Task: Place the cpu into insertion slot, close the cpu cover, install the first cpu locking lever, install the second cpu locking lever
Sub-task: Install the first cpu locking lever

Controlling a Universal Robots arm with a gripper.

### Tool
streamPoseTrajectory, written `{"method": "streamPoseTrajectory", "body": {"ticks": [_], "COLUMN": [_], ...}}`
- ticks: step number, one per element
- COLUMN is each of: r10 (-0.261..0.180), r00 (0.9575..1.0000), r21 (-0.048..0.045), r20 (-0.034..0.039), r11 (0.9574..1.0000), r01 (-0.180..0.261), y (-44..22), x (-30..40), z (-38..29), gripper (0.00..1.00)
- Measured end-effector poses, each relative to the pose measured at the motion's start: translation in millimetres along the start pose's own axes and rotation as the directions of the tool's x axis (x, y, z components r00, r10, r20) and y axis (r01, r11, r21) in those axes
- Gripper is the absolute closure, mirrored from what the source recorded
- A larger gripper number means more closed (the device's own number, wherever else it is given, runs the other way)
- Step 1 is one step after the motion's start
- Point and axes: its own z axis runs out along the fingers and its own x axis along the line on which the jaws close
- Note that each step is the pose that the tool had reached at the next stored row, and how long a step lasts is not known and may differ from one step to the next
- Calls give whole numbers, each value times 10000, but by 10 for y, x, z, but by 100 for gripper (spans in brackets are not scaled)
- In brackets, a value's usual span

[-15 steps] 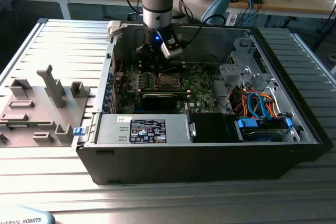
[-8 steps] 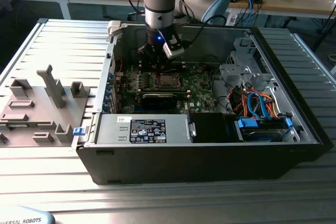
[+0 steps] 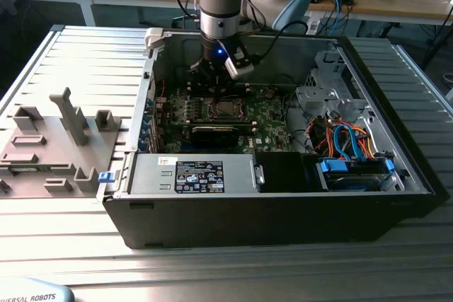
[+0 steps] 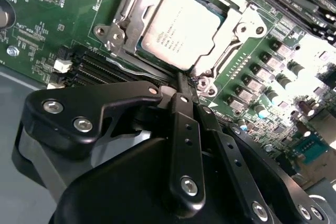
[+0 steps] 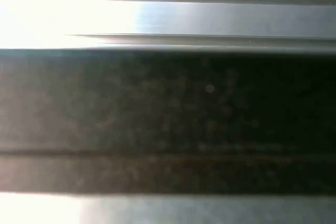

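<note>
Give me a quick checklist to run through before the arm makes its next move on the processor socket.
1. cpu lying flat in the insertion slot: ok.
2. cpu cover down around the chip: ok.
3. Locking lever latched: cannot tell.
4. gripper at the socket's edge: ok.
5. Fingers shut, holding nothing: ok.
6. Memory slots not touched by the gripper: ok.

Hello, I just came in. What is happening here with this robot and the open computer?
A single robot arm is reaching into an open computer case that lies on a metal table. Its gripper is shut and sits right at the edge of the cpu cover. The cpu already lies in the insertion slot on the green board, and the cover is down around it.
</note>
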Motion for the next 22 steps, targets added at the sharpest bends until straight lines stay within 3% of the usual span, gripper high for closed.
{"method": "streamPoseTrajectory", "body": {"ticks": [2,22], "r10": [-266,-278], "r00": [9996,9996], "r21": [-5,-11], "r20": [-4,-96], "r11": [9996,9996], "r01": [266,277], "y": [1,-5], "x": [-21,-379], "z": [0,10], "gripper": [89,89]}}
